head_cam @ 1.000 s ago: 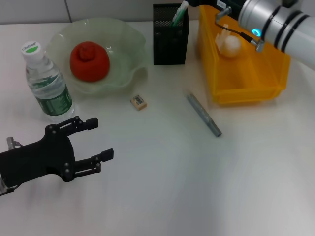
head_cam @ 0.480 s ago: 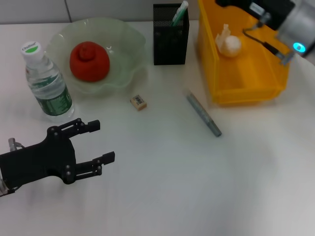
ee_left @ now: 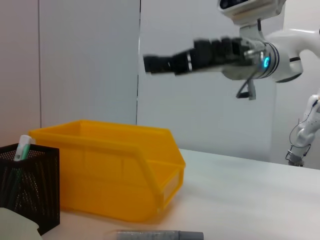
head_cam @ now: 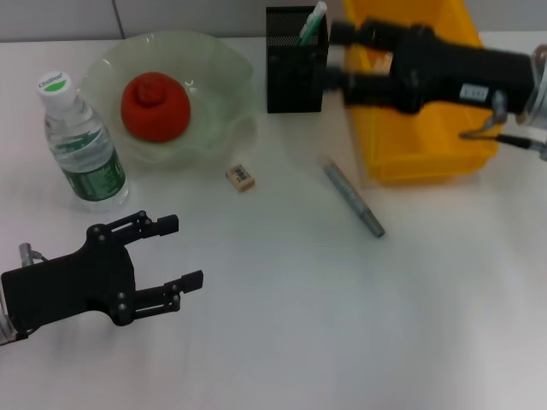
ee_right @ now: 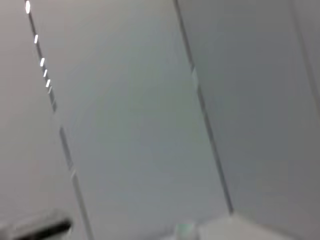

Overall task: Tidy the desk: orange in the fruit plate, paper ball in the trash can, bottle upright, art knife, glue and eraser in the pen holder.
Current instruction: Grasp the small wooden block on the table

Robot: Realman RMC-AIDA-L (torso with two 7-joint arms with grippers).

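Observation:
The orange [head_cam: 155, 106] lies in the pale green fruit plate [head_cam: 220, 64]. Left of it the bottle [head_cam: 81, 145] stands upright. A black mesh pen holder [head_cam: 293, 68] holds a green-capped glue stick [head_cam: 313, 21]. The small eraser [head_cam: 241, 177] and the grey art knife [head_cam: 354, 199] lie on the desk. My right gripper [head_cam: 333, 57] is open above the yellow trash can [head_cam: 427, 158], pointing at the pen holder, and the paper ball is hidden under that arm. My left gripper [head_cam: 175, 252] is open and empty near the front left. The left wrist view shows the trash can [ee_left: 110, 170], pen holder [ee_left: 27, 190] and right gripper [ee_left: 150, 62].
The white desk [head_cam: 282, 325] stretches wide between the left gripper and the art knife. The right arm's silver wrist [head_cam: 534, 81] reaches in from the right edge. A grey wall panel fills the right wrist view.
My right arm has swung toward the front over the trash can, its gripper now beside the pen holder and covering the paper ball. The left gripper has drifted slightly right.

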